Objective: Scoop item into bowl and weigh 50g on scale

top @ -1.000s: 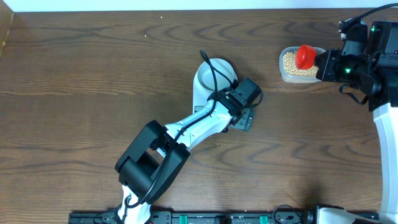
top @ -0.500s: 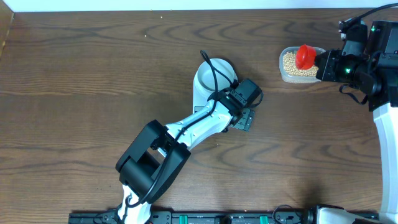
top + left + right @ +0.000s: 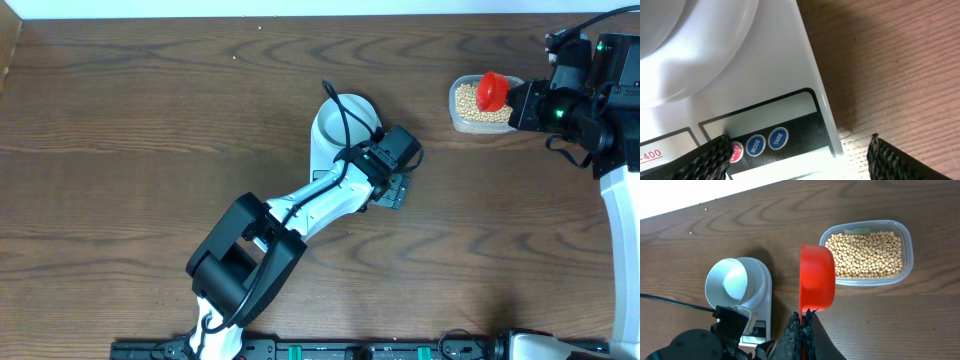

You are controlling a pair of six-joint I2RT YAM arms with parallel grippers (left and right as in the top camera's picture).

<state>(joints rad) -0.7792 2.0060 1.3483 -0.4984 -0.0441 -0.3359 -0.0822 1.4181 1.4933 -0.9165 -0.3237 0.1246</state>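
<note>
Early stage of the weighing task, no transfer made as yet. The pale bowl (image 3: 730,282) sits on the platform of the white kitchen scale (image 3: 775,65) near the middle of the wooden table (image 3: 150,150), and its interior shows plain white in the right wrist view, with no beans in it. All the beans (image 3: 867,255) that can be seen lie in the clear plastic tub (image 3: 907,245) at the far right, well apart from the scale. The right gripper (image 3: 802,330) is closed tight on the handle of a red scoop (image 3: 816,282), held high above the tub. The scoop is seen from outside, so whether it carries beans cannot be told. The left gripper (image 3: 797,159) hangs with its jaws spread wide and empty over the scale's front panel, one fingertip (image 3: 715,155) just beside the red button (image 3: 735,151), with contact uncertain. The display (image 3: 765,115) shows no legible figure. Judged from this, placing the bowl is done, while scooping, pouring and trimming the load to the target weight all remain.
</note>
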